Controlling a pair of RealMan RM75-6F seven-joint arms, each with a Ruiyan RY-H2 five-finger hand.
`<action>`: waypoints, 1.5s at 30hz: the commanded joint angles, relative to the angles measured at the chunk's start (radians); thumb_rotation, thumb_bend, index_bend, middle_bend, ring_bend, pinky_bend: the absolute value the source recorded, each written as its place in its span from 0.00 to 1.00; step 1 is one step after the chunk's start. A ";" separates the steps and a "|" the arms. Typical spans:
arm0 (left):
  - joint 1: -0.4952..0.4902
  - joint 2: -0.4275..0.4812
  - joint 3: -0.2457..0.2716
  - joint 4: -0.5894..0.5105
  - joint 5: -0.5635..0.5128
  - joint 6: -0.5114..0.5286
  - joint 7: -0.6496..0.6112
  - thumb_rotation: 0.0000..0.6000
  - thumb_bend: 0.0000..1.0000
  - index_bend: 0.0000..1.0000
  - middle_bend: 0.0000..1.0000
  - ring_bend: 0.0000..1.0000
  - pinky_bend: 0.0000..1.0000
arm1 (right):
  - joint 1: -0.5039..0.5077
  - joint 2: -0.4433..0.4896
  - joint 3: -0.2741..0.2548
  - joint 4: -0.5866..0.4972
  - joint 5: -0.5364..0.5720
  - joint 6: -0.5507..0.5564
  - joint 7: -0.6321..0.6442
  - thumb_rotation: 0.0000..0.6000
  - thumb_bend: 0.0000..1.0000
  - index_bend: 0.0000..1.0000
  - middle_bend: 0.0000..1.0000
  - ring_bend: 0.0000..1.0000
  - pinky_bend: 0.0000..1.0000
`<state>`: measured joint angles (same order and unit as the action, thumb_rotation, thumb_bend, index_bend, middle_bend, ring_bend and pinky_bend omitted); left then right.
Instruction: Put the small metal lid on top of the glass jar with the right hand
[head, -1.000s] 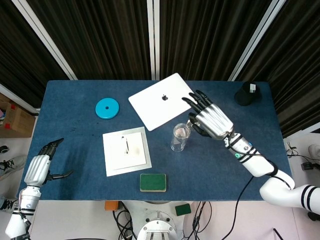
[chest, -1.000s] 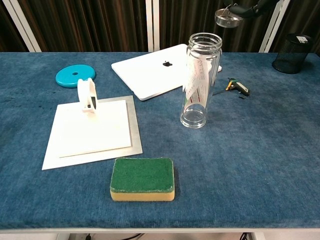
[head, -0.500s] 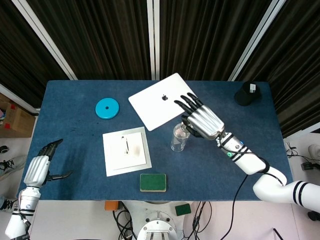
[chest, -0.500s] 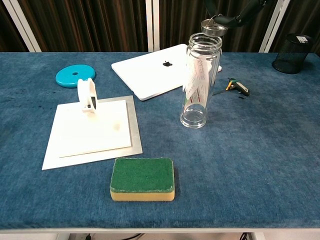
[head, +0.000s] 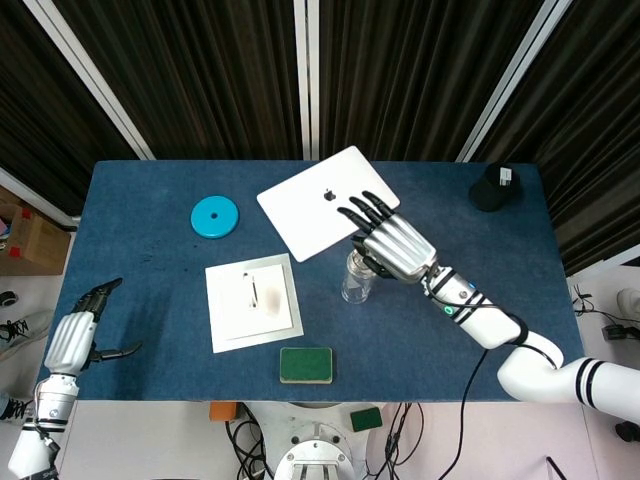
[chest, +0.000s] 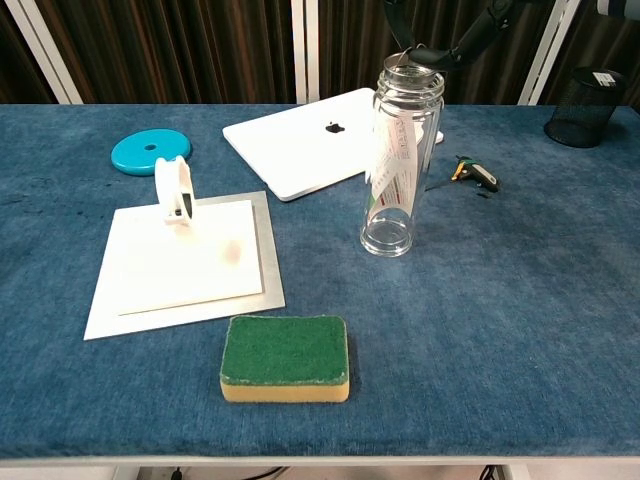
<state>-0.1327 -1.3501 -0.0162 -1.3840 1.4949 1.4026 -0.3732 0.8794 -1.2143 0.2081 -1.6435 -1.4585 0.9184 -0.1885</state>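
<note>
Now your right hand (head: 392, 243) pinches the small metal lid (chest: 412, 62) squarely over the upright glass jar (chest: 399, 160) mouth, upper centre of frame, so lower straight down.

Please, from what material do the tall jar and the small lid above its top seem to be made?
The jar looks like clear, glossy glass: the table and a paper label show through its wall. The lid, held at the jar's mouth by the right hand, appears to be metal, silvery with a bright sheen, though it is small and partly hidden.

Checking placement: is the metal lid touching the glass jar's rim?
Not yet touching. The chest view shows the lid just above the jar mouth, not yet seated, right hand holding it.
</note>
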 joint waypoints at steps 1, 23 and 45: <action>0.001 0.001 -0.002 0.002 0.002 0.003 -0.003 0.90 0.08 0.09 0.11 0.09 0.13 | 0.001 0.000 0.000 -0.002 0.000 0.001 0.000 1.00 0.44 0.64 0.07 0.00 0.00; -0.005 0.003 -0.001 0.000 0.008 -0.003 -0.003 0.90 0.08 0.09 0.11 0.09 0.13 | 0.001 0.008 -0.018 -0.001 0.001 0.001 0.015 1.00 0.43 0.64 0.07 0.00 0.00; -0.001 -0.001 0.002 0.011 0.007 -0.005 -0.011 0.89 0.08 0.09 0.11 0.09 0.13 | 0.009 -0.010 -0.024 0.011 0.007 -0.006 0.014 1.00 0.43 0.64 0.07 0.00 0.00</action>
<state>-0.1343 -1.3506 -0.0136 -1.3734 1.5014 1.3979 -0.3839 0.8883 -1.2239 0.1842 -1.6324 -1.4519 0.9122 -0.1740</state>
